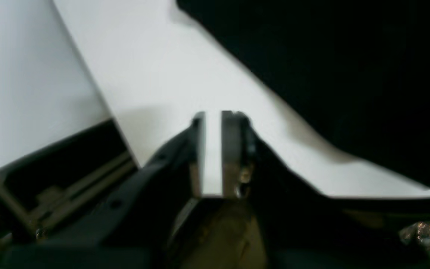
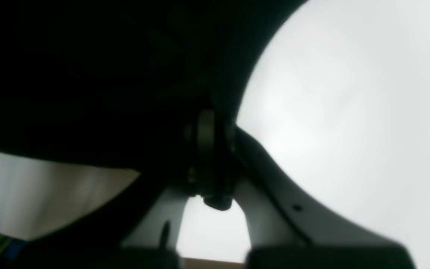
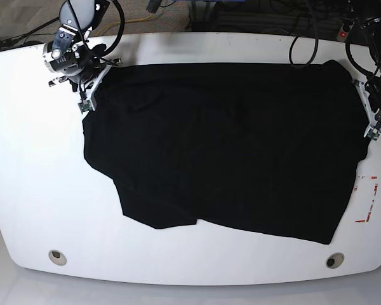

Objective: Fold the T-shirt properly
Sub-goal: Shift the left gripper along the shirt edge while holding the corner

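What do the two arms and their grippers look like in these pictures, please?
Both arms are black and white with black cables looping behind them. The left gripper has flat dark fingers on black brackets. The right gripper has dark pads on black curved brackets.

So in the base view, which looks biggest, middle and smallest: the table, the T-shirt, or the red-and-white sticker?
1. table, biggest
2. T-shirt, covers most of it
3. red-and-white sticker, smallest

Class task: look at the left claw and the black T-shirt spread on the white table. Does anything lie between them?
Nothing visible does. In the left wrist view, the left claw stands slightly apart and empty over the bare white table, and the soft black fabric T-shirt lies just beside it with only tabletop between.
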